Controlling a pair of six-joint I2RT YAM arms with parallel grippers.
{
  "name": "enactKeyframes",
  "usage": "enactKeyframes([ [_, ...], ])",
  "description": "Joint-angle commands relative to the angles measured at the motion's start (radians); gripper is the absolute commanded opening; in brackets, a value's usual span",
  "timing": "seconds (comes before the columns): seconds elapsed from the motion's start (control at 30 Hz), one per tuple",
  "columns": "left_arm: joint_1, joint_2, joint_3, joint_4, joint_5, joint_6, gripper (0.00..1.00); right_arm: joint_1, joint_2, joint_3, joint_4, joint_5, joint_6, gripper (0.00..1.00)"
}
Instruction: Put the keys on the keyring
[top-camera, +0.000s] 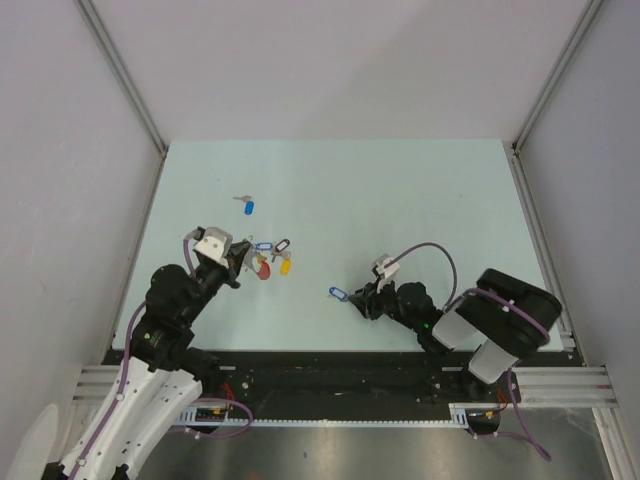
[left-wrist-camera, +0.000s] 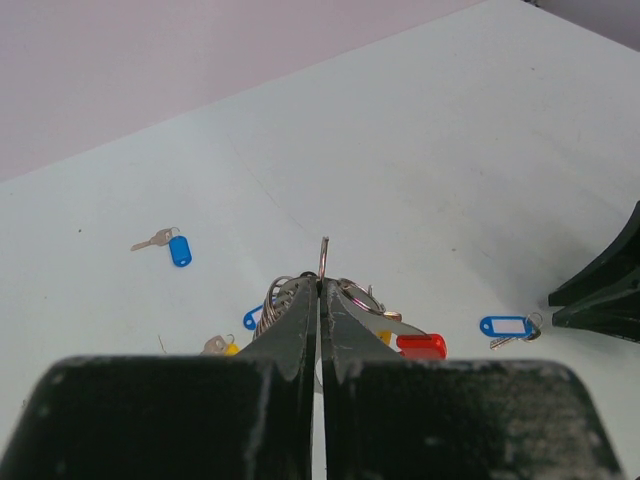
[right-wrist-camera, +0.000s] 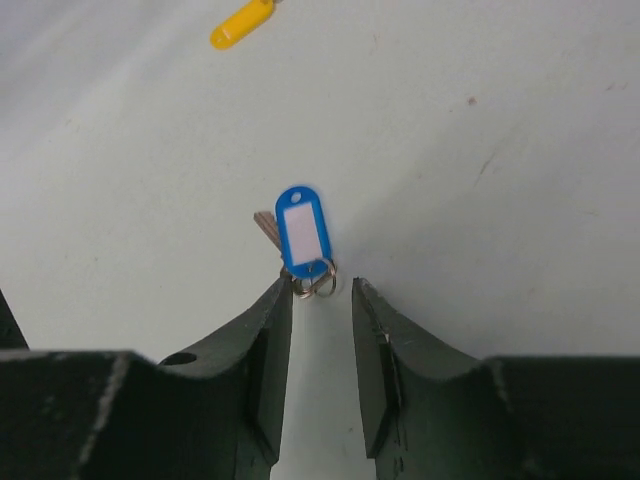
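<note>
My left gripper (top-camera: 238, 263) is shut on the silvery metal part of the keyring (left-wrist-camera: 324, 258), whose thin wire sticks up between the tips in the left wrist view (left-wrist-camera: 321, 287). The keyring's red arc (top-camera: 263, 268) lies just right of the jaws, and also shows in the left wrist view (left-wrist-camera: 421, 345). My right gripper (right-wrist-camera: 320, 290) is open, low on the table. A blue-tagged key (right-wrist-camera: 304, 233) lies just ahead, its small split ring at my left fingertip (right-wrist-camera: 281, 291). This key also shows in the top view (top-camera: 337, 293).
A loose blue-tagged key (top-camera: 248, 206) lies farther back, also visible in the left wrist view (left-wrist-camera: 178, 248). Blue (top-camera: 262, 245), black (top-camera: 282, 244) and yellow (top-camera: 285, 266) tags cluster by the keyring. White walls with metal posts ring the pale green table (top-camera: 420, 200).
</note>
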Motion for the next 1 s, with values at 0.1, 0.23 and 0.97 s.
enactKeyframes([
  [0.1, 0.006, -0.012, 0.005, 0.055, 0.024, 0.001, 0.00, 0.015, -0.317, 0.161, -0.614, 0.077, -0.038, 0.42],
  [0.23, 0.006, -0.018, 0.010, 0.049, 0.026, 0.003, 0.00, 0.008, -0.366, 0.307, -0.916, 0.051, -0.061, 0.44],
  [0.97, 0.004, -0.037, 0.012, 0.042, 0.047, 0.007, 0.00, -0.234, -0.001, 0.823, -1.602, -0.509, -0.290, 0.42],
])
